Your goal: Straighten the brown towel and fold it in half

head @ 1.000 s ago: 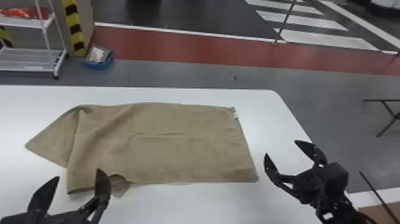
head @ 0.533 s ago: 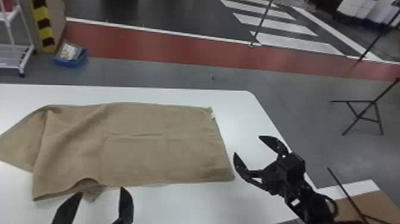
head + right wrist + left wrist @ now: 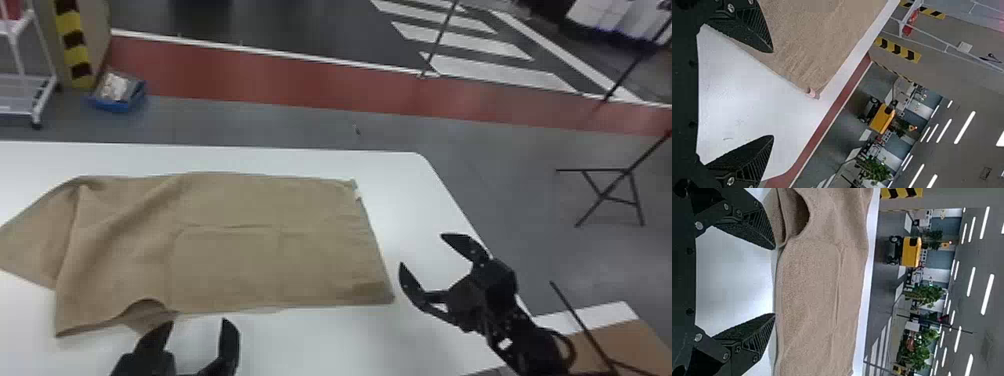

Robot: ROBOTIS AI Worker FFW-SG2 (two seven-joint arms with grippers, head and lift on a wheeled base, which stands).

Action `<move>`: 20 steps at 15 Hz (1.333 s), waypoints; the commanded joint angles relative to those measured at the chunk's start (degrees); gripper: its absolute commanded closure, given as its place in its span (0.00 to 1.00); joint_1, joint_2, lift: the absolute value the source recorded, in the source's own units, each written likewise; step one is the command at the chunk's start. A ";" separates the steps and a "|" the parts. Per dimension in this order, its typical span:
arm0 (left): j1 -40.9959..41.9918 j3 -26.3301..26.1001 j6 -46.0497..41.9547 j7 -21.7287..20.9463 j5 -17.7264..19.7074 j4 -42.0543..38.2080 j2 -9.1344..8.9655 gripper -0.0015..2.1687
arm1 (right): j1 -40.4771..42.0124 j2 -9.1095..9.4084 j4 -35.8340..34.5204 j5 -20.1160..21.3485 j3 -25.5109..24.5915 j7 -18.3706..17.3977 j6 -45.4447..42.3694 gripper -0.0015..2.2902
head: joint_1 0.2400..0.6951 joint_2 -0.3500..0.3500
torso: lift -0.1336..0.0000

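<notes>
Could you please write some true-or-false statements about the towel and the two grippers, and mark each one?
1. The brown towel lies on the white table. True.
2. The left gripper is pinching the towel. False: its fingers are apart, with nothing between them.
3. The towel's left part is rumpled. True.
4. The right gripper is beside the towel's left end. False: it is off the right end.
5. The right gripper's fingers are spread apart. True.

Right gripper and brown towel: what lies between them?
Between the right gripper and the right-hand edge of the brown towel lies just a narrow bare strip of the white table top, as the head view shows.
</notes>
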 commanded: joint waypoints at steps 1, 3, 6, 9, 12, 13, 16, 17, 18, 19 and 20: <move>-1.26 1.07 0.14 0.50 0.44 0.27 0.04 0.15 | 0.21 0.00 -0.42 0.08 -0.63 0.20 0.34 0.05 | 1.00 0.00 | 0.08; -1.53 1.59 0.32 0.76 0.61 0.18 0.22 0.15 | 0.21 0.00 -0.24 0.08 -0.54 0.29 0.69 0.05 | 1.00 0.00 | 0.08; -1.70 2.30 3.13 1.20 1.58 0.18 0.48 0.15 | -1.10 0.09 0.55 0.08 -0.37 0.90 0.69 0.05 | 1.00 0.00 | 0.08; -1.70 3.44 3.13 1.38 1.58 0.27 0.48 0.15 | -2.25 0.36 1.34 0.17 0.34 1.08 0.87 0.05 | 1.00 0.00 | 0.08; -1.70 5.11 3.83 1.20 2.11 0.09 0.57 0.15 | -2.69 0.44 1.52 0.17 0.69 1.43 0.87 0.05 | 1.00 0.00 | 0.08; -1.70 5.37 4.71 0.85 2.19 0.09 0.57 0.15 | -2.86 0.44 1.69 0.17 0.69 1.43 0.87 0.05 | 1.00 0.00 | 0.08; -1.61 5.64 5.59 0.41 2.19 -0.17 0.66 0.25 | -2.86 0.80 1.61 0.17 0.78 1.43 0.87 0.05 | 1.00 0.00 | 0.08; -1.53 5.55 5.77 0.33 2.11 -0.26 0.75 0.25 | -2.86 0.88 1.61 0.25 0.78 1.43 0.87 0.05 | 1.00 0.00 | 0.08; -1.44 5.55 5.94 0.24 2.02 -0.35 0.75 0.25 | -2.86 1.06 1.43 0.25 0.78 1.52 0.69 0.05 | 1.00 0.00 | 0.08; -1.35 5.64 6.65 -0.03 1.84 -0.52 0.83 0.25 | -2.77 1.15 1.34 0.25 0.78 1.60 0.69 0.05 | 1.00 0.00 | 0.08; -1.26 6.08 9.11 -0.03 1.75 -0.79 0.92 0.25 | -2.69 1.15 1.17 0.25 0.78 1.60 0.69 0.05 | 1.00 0.00 | 0.08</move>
